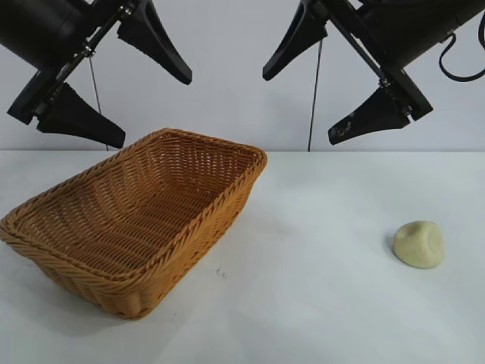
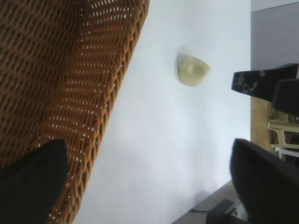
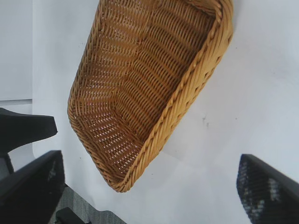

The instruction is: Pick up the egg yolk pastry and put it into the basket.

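Nothing done yet: egg yolk pastry (image 1: 419, 244) lies untouched on the white worktop (image 1: 318, 296), well apart from the empty wicker basket (image 1: 220, 208), with left pincer (image 1: 117, 83) and right pincer (image 1: 314, 87) both spread wide, hanging above.

White counter (image 1: 318, 303), smooth matte surface, fills the lower part of the exterior view. Small dark speck (image 1: 220, 271) on the counter near its middle. Plain pale grey-white wall (image 1: 227, 98) behind the counter's far edge. Two thin dark cables hang down in front of the wall: one at left (image 1: 96, 98), one right of centre (image 1: 313, 98); lower ends go behind the counter edge. Thick black looped cable (image 1: 462, 64) at the upper right corner. Left wrist view: beyond the counter edge a grey surface (image 2: 273, 32), a wood-toned strip (image 2: 259, 121) and a pale plastic frame-like item (image 2: 285, 133), cannot tell what.
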